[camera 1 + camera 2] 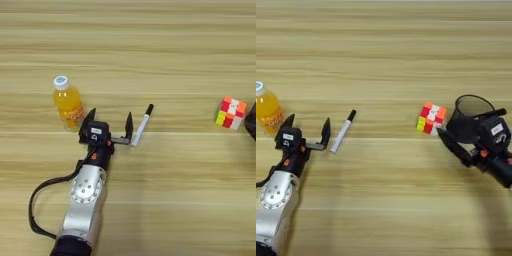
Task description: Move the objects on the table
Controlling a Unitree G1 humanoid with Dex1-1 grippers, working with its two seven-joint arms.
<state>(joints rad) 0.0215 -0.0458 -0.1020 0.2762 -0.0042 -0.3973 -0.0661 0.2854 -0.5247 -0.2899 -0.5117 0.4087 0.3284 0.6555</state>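
A small orange-juice bottle (pixel 67 102) with a white cap stands upright at the left of the wooden table (pixel 150 45). My left gripper (pixel 110 121) is just right of it and open, one finger close to the bottle's base and the other beside the white marker (pixel 141 125). The marker has a black cap and lies slanted on the table. A multicoloured puzzle cube (pixel 431 118) sits to the right. My right gripper (pixel 465 126) is open beside it, its lower finger tip near the cube's corner.
A dark round cup-like thing (pixel 472 107) stands between the right gripper's fingers; I cannot tell whether they touch it. A black cable (pixel 37 210) loops off the left arm near the front edge.
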